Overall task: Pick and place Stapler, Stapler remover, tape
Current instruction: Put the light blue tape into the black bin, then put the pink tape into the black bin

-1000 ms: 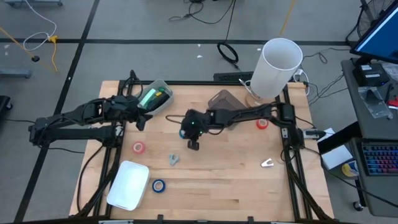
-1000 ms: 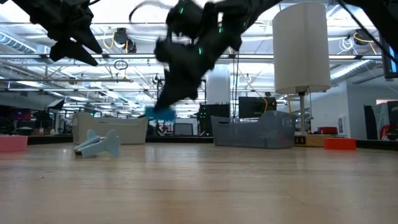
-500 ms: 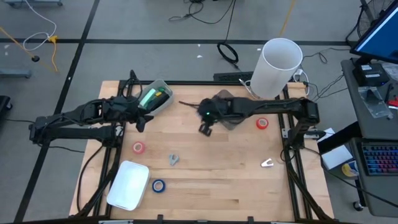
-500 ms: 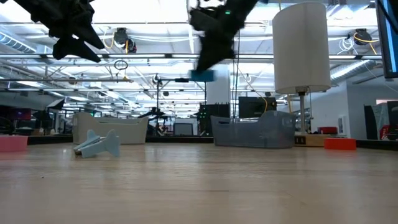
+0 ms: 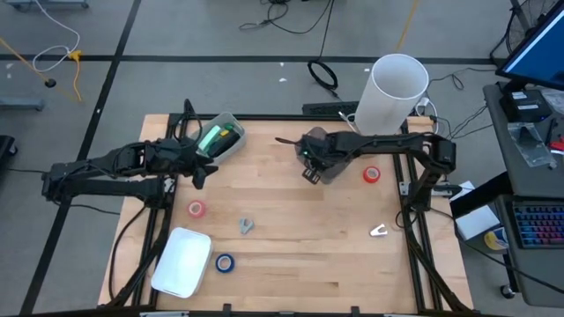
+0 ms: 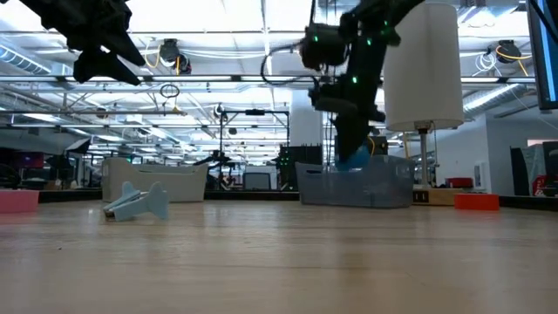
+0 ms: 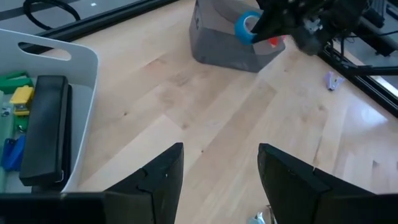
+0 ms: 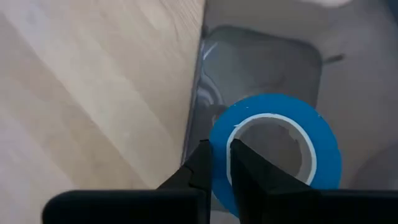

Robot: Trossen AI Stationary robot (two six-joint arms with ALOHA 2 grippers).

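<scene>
The right gripper (image 8: 214, 163) is pinching a blue tape roll (image 8: 277, 152) by its wall over the grey bin (image 5: 324, 157), upper centre of the frame. Released off-centre, the roll risks catching the bin's rim and rolling onto the worktop (image 5: 308, 238). The left gripper (image 7: 214, 171) is waiting with its fingers partly open, at the middle left.

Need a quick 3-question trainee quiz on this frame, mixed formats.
1. True or false: the right gripper is shut on the blue tape roll.
2. What is under that roll: A) white bin, B) grey bin, C) bare table?
3. Fill in: the left gripper is ____ and holds nothing.

Key: 1 true. 2 B, the grey bin. 3 open.
</scene>
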